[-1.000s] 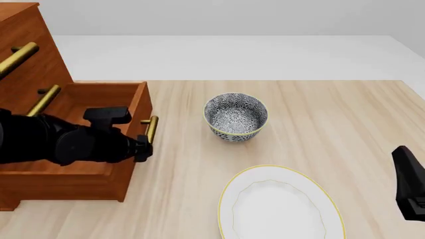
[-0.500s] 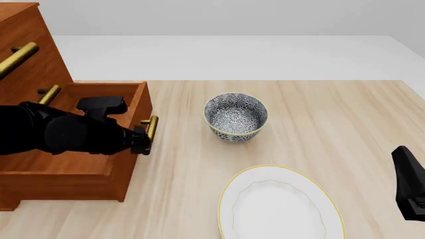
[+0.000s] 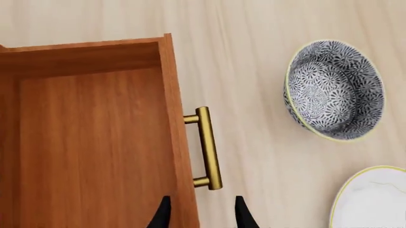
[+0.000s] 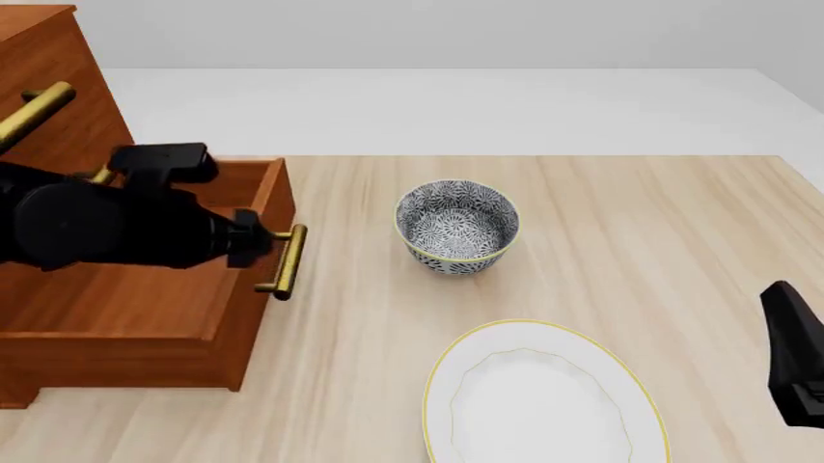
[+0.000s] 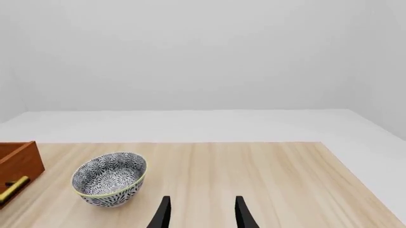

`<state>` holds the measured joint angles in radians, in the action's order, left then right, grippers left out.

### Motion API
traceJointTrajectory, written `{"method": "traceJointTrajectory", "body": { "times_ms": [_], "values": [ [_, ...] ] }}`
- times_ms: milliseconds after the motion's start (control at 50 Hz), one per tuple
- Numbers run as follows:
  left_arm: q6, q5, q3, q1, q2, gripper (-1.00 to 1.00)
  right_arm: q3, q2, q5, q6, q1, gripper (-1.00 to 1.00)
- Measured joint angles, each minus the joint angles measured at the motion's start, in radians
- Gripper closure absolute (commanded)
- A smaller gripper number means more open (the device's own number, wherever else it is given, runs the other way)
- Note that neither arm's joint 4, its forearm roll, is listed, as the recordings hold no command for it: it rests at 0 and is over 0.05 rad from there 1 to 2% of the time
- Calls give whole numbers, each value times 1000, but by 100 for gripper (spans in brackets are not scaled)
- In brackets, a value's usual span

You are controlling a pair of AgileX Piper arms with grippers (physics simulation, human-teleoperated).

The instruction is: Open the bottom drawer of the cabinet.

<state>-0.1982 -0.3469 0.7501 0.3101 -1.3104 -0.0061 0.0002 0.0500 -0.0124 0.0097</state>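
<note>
table point(image 4: 670, 212): light wood top, everything sits on it

cabinet point(image 4: 45, 87): reddish-brown, far left of the front view, mostly cropped by the frame edge. Two upper brass handles point(image 4: 37, 111) visible on its face, the lower of the two partly behind the left arm

bottom drawer point(image 4: 193, 333): pulled well out of the cabinet toward the table centre, plain wood floor exposed point(image 3: 95, 142). Its brass bar handle point(image 4: 286, 260) is on the front panel, facing the bowl, nothing touching it

left arm point(image 4: 91, 227): black, hangs over the open drawer. left gripper point(image 3: 199, 213): fingers apart, empty. In the wrist view the two fingertips point(image 3: 163, 213) straddle the line of the drawer front panel, just short of the handle's near end, not gripping it

plate point(image 4: 541, 395): white with yellow rim, near edge of table, front-centre, cut off by the frame bottom

bowl point(image 4: 457, 227): blue-white patterned, yellow rim, upright, empty, between the drawer front and table centre, near the handle but apart from it; clear of the plate too

right arm point(image 4: 796, 357): parked at the right edge of the table. right gripper point(image 5: 199, 213): fingers apart, holding nothing, pointed across the table at the bowl point(image 5: 109, 178), well apart from it
</note>
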Motion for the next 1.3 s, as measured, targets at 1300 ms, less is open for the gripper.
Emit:
{"method": "traceJointTrajectory", "body": {
  "times_ms": [1300],
  "values": [
    [154, -37, -42, -21, 733, -100, -252, 0, -119, 39, 36, -100]
  ]
}}
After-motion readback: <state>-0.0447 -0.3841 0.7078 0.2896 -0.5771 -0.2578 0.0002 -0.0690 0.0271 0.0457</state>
